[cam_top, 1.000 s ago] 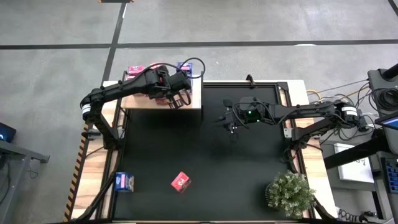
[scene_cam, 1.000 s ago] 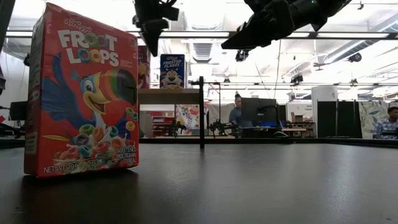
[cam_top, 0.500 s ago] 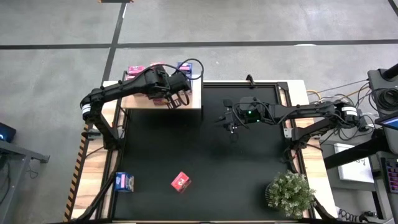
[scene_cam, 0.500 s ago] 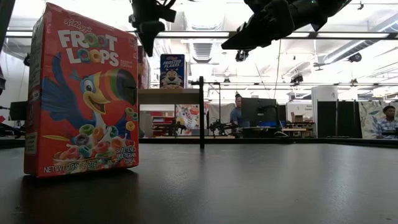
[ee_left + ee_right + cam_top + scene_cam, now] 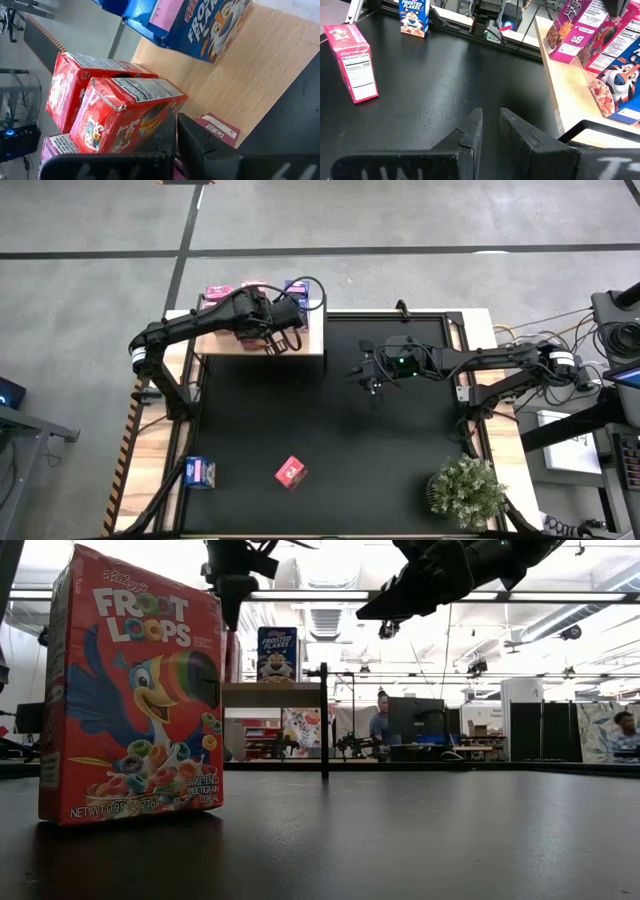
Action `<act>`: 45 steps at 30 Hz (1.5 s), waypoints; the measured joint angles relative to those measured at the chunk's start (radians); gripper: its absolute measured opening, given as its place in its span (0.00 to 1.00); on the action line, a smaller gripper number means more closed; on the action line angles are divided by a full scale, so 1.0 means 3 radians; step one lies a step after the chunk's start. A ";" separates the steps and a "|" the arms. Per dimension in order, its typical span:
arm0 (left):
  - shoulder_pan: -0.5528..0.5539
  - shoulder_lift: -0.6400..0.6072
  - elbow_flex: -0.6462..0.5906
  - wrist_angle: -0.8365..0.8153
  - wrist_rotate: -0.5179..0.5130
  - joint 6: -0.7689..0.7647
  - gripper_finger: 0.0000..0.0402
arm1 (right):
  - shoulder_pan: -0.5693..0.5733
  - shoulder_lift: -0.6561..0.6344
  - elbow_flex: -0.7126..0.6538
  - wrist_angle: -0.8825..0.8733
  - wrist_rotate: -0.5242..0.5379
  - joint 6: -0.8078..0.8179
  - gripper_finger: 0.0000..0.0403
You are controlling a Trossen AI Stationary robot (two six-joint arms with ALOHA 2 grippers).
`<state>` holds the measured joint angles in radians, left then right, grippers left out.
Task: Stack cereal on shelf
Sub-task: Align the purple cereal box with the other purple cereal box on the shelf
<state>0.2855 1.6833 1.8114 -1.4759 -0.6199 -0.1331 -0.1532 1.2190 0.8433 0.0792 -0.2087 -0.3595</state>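
1. From overhead, I saw a black table mat (image 5: 330, 410) on a wooden table, with a pale wooden shelf (image 5: 312, 340) at its far left corner.

2. My left gripper (image 5: 283, 340) hung over the shelf's front part, just beside the cereal boxes there. Its fingers (image 5: 167, 135) were pressed together, clenched on nothing.

3. Through the left wrist camera I saw two red Froot Loops boxes (image 5: 122, 112) standing side by side on the shelf plank, close to the fingertips. A blue Frosted Flakes box (image 5: 200, 22) stood upright farther along the plank.

4. A small purple-pink box (image 5: 217, 129) stood upright at the plank's edge, next to the mat. I could not tell whether the fingertips touched any box, because the fingers hid the contact area.

5. My right gripper (image 5: 372, 376) hovered above the middle of the mat, well apart from the shelf. Its jaws stood a narrow gap apart, with nothing between them.

6. Two cereal boxes stood off the shelf, on the near part of the mat. One was a red box (image 5: 290, 472) near the middle. The other was a blue box (image 5: 201, 472) at the left edge.

7. A small potted plant (image 5: 466, 490) sat at the near right corner of the table.

8. In the table-level view, the red box (image 5: 130, 690) filled the left foreground, upright and facing the camera.
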 joint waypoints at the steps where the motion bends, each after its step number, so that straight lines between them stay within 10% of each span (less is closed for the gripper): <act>1: 0.0000 0.0000 0.0000 -0.0009 0.0001 0.0000 0.00 | 0.0000 0.0000 0.0000 0.0000 -0.0001 0.0000 0.15; 45: -0.0139 -0.0031 0.0193 -0.0318 0.0175 0.0025 0.00 | -0.0001 0.0000 0.0000 -0.0048 0.0001 0.0001 0.15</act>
<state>0.2440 1.6741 1.8694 -1.5711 -0.5674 -0.1258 -0.1534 1.2190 0.8433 0.0647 -0.2085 -0.3592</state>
